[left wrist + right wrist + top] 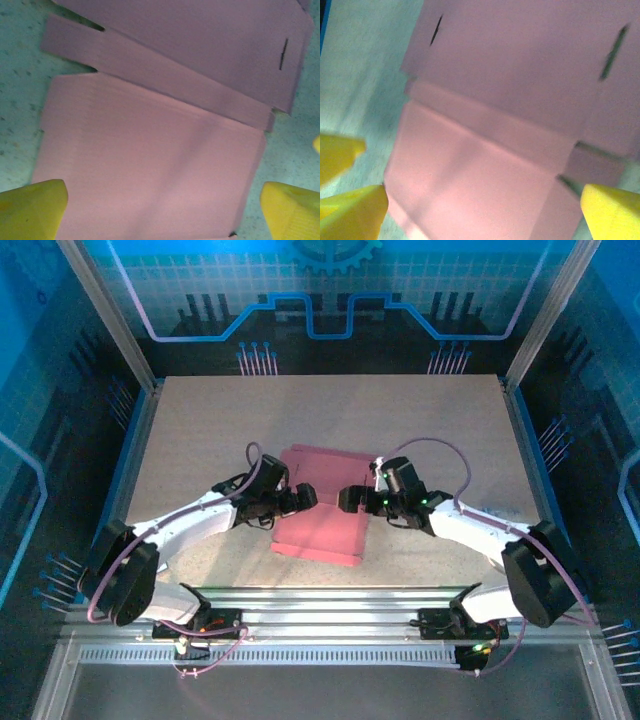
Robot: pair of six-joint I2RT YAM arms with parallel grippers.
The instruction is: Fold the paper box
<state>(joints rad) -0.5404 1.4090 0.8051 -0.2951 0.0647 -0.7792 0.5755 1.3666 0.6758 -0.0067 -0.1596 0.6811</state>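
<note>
the paper box [322, 528] lies unfolded, pink face up, on the table [200, 420] between the two arms. the left gripper [306, 498] and right gripper [348, 500] hang over its middle from either side, both spread wide, grasping nothing.

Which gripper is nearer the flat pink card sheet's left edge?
Left. The left gripper hovers over the left half of the flat pink card sheet; the right gripper over its right half.
</note>
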